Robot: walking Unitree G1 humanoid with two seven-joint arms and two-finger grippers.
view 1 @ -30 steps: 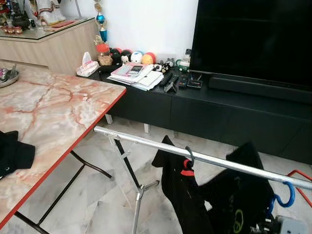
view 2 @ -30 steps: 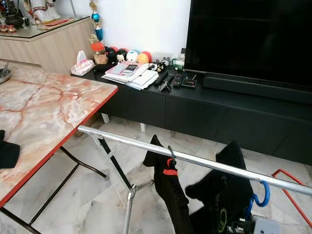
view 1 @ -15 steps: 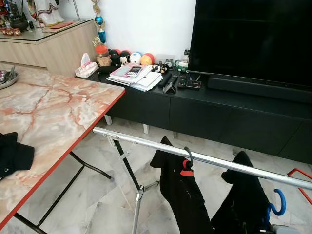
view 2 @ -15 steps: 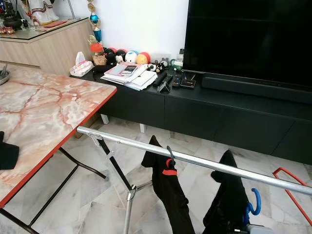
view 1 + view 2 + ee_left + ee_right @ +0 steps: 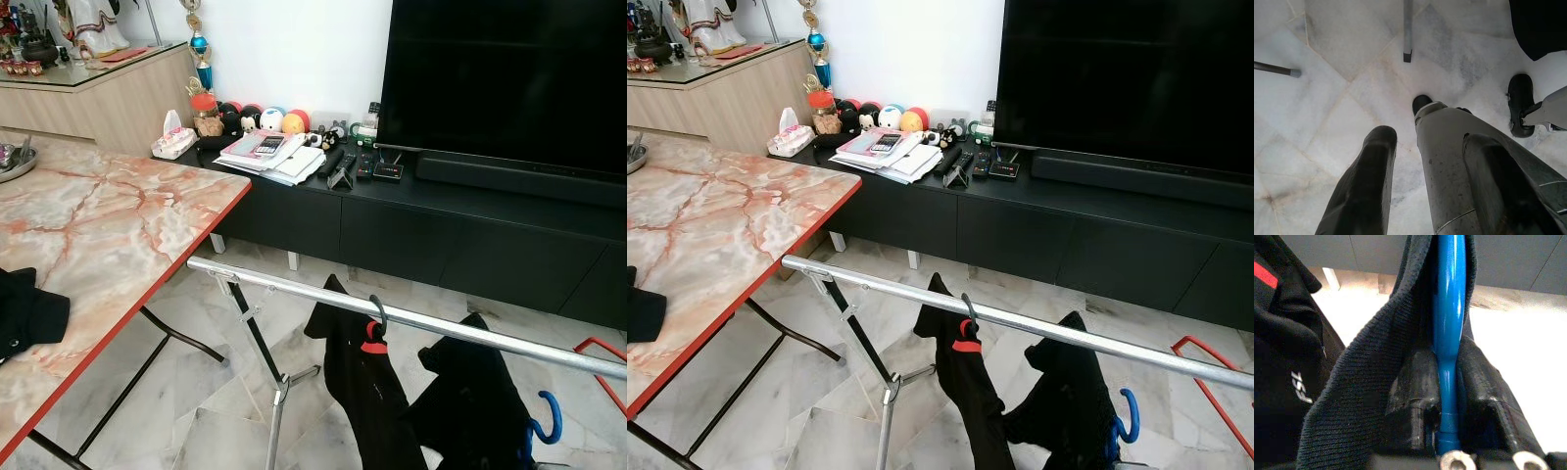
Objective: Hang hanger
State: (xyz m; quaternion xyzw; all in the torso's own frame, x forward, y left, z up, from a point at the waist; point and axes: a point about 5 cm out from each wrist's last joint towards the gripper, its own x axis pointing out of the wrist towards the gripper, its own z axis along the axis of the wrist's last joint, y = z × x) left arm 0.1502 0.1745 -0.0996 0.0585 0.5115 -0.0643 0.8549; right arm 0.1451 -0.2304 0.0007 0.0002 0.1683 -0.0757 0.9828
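A silver rack rail (image 5: pixel 294 289) slopes across the room in front of me. One black garment (image 5: pixel 367 392) hangs from it on a red hanger with a dark hook (image 5: pixel 378 311). To the right, a second black garment (image 5: pixel 480 401) sits on a blue hanger (image 5: pixel 544 423) whose hook is below the rail and off it. In the right wrist view my right gripper (image 5: pixel 1448 367) is shut on the blue hanger's stem (image 5: pixel 1448 318), with black cloth draped around it. My left gripper (image 5: pixel 1430 196) hangs open over the marble floor, holding nothing.
A marble table with a red edge (image 5: pixel 147 211) stands at left, with a black cloth (image 5: pixel 24 308) on it. The rack's folding legs (image 5: pixel 279 392) are under the rail. Behind are a black TV console (image 5: pixel 441 230) and a TV (image 5: pixel 509 78). A red hanger (image 5: pixel 602 351) is above the floor at right.
The blue hanger and its garment have dropped lower, from near the rail to well under it. The right wrist has sunk almost out of the eye views.
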